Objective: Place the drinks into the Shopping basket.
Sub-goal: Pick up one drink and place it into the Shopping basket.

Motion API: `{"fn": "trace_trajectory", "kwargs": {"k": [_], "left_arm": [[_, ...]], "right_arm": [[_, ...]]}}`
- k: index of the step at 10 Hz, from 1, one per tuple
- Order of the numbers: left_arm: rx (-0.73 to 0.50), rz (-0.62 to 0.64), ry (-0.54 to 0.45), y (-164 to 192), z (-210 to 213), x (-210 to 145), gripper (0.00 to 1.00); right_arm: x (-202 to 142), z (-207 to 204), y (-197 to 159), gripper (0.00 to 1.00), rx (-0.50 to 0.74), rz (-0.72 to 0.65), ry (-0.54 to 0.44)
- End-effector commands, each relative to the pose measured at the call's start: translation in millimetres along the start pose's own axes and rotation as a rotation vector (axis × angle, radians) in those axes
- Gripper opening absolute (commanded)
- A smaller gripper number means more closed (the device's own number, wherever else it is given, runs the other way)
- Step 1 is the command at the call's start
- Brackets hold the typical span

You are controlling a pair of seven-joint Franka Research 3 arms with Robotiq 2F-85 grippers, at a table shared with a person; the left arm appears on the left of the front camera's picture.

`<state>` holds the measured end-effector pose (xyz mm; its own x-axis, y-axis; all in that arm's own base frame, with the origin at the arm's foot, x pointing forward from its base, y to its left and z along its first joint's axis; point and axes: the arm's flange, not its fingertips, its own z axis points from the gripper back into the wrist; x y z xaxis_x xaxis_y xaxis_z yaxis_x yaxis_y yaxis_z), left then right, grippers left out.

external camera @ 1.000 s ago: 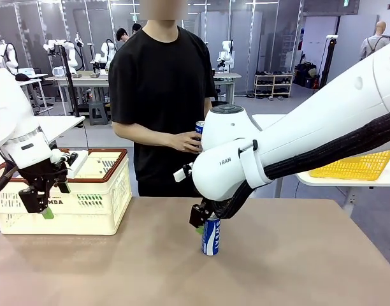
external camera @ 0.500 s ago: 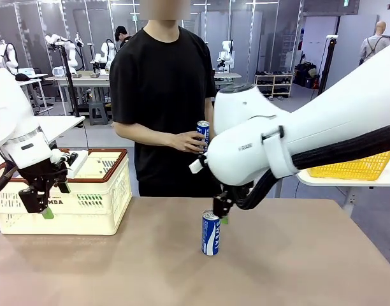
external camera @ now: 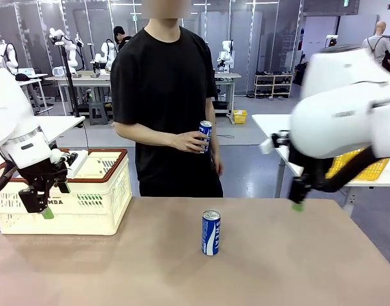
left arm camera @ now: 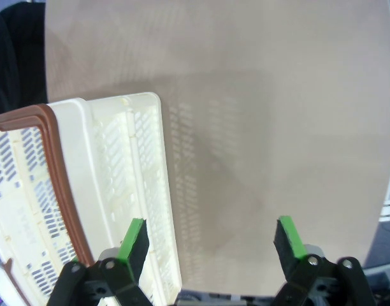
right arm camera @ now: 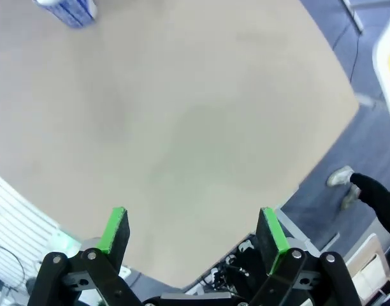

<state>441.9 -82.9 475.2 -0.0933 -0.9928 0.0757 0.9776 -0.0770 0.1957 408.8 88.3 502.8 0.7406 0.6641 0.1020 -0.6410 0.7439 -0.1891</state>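
A blue and white drink can (external camera: pixel 211 233) stands upright near the middle of the table, and its base shows at the top left of the right wrist view (right arm camera: pixel 67 9). The person behind the table holds a second blue and white can (external camera: pixel 204 135) in one hand. The cream Shopping basket (external camera: pixel 86 204) with a reddish-brown rim sits at the table's left. My left gripper (external camera: pixel 45 210) hangs open just in front of it; in the left wrist view, the gripper (left arm camera: pixel 211 239) is empty beside the basket wall (left arm camera: pixel 118 166). My right gripper (external camera: pixel 298 203) is open and empty, well right of the standing can, over the table's right part (right arm camera: pixel 192 233).
A yellow mesh basket (external camera: pixel 357 167) rests on a white side table at the right. The brown table (external camera: pixel 278 268) is bare around the standing can. The person stands close to the far edge.
My right arm has let go of the standing can and swung away to the right, leaving it upright on the table. The left arm has not moved.
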Motion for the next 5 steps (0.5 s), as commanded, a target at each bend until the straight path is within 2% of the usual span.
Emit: {"fn": "trace_trajectory", "kwargs": {"k": [1, 5], "left_arm": [[0.004, 0.002, 0.011, 1, 1, 1, 1.00], [0.004, 0.002, 0.011, 1, 1, 1, 1.00]], "right_arm": [[-39, -4, -19, 1.00, 0.052, -0.037, -0.027], [-67, -11, -35, 1.00, 0.085, -0.130, -0.079]]}}
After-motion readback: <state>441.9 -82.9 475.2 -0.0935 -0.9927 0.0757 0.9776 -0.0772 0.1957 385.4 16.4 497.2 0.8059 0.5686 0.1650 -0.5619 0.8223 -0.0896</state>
